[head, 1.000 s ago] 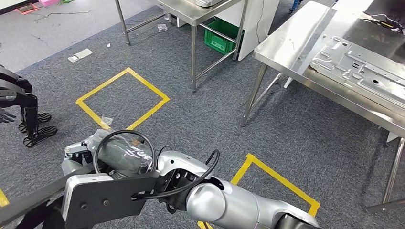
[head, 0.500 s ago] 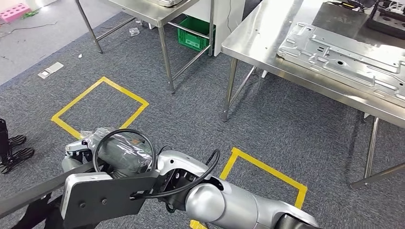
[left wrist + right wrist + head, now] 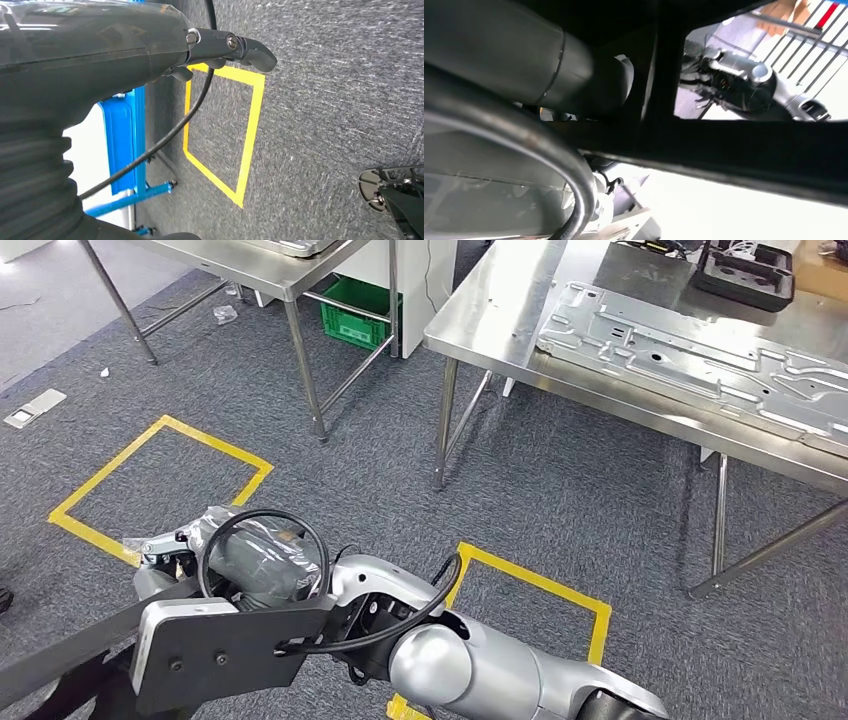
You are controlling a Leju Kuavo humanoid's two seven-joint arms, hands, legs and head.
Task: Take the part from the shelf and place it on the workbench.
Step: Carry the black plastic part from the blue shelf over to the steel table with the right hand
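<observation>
**Lighting and picture quality**

Head view: bright, even overhead light. The steel workbench (image 3: 520, 330) carries soft pale reflections, with no harsh glare. Shadows under its legs fall faint and diffuse on the grey carpet (image 3: 560, 500). Focus is sharp on the far floor and the yellow tape (image 3: 150, 480); the near silver arm (image 3: 480, 665) shows a mild highlight and slight softness.

Left wrist view: well lit. The close grey cover (image 3: 75, 55) shows streaked reflections, and the carpet weave smears toward the picture's edge.

Right wrist view: dim, heavily out of focus, dark near shapes against blown-out white patches.
</observation>
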